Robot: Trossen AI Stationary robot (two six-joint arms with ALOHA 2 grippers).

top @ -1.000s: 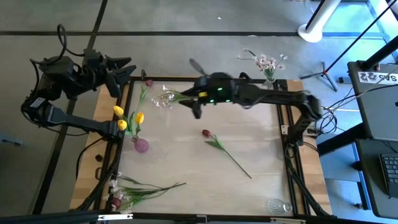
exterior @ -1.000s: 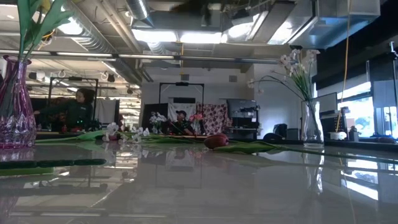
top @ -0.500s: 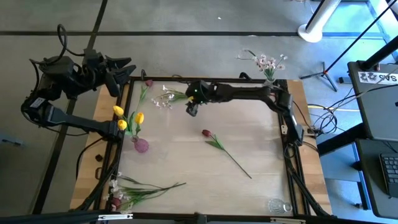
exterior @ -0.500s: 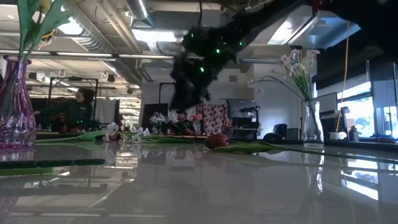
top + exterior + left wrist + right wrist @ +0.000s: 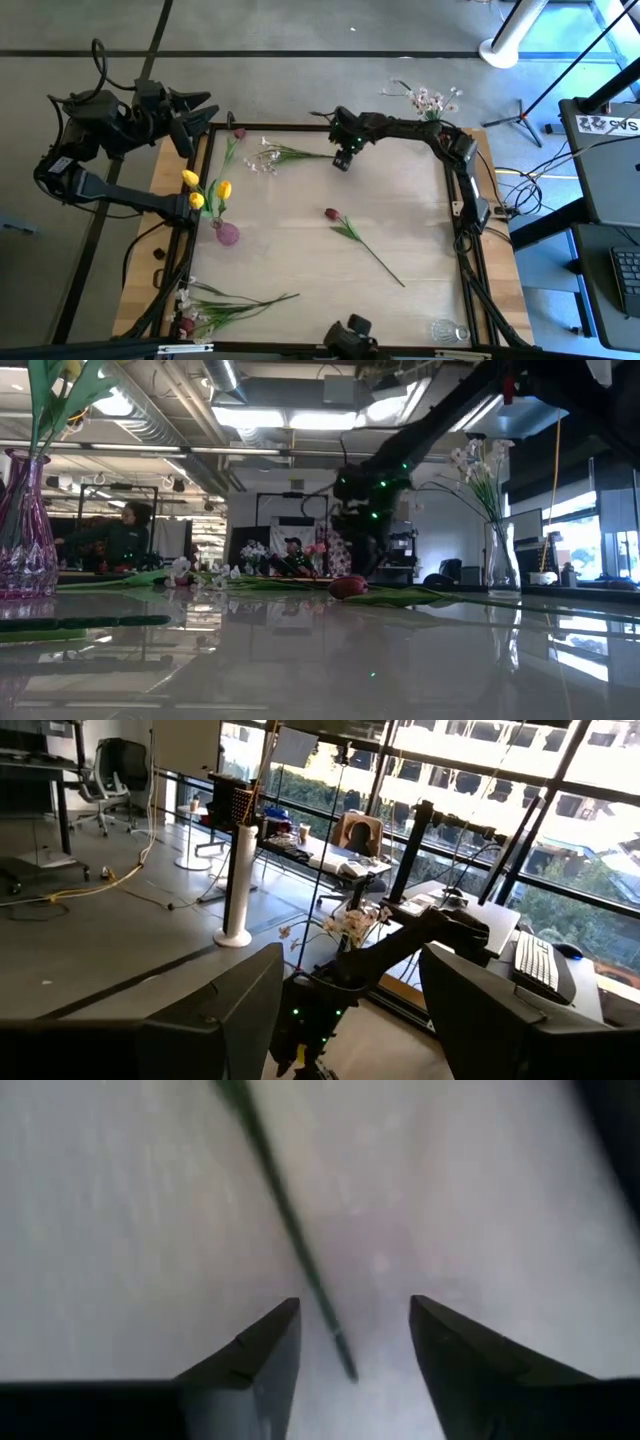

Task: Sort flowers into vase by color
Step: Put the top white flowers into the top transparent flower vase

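Observation:
A spray of tiny white blossoms (image 5: 272,156) lies near the table's far edge, its green stem (image 5: 288,1218) pointing right. My right gripper (image 5: 342,162) hangs over the stem's free end, tipped steeply down and open. One finger stands on each side of the stem tip (image 5: 345,1365) without touching it. A dark red tulip (image 5: 332,213) lies mid-table. Yellow tulips (image 5: 206,189) stand in the purple vase (image 5: 227,234) at the left. My left gripper (image 5: 205,112) waits raised beyond the far left corner, open and level.
A clear vase with white-pink blossoms (image 5: 433,112) stands at the far right corner. Another dark red tulip (image 5: 238,133) lies at the far left. More flowers (image 5: 222,305) lie at the near left. A clear vase (image 5: 447,329) sits at the near right.
My right gripper has come down from high over the table and tipped from nearly level to steeply downward. It has shifted toward the table's right and far side, ending over the free end of the white spray's stem. The flowers have not moved.

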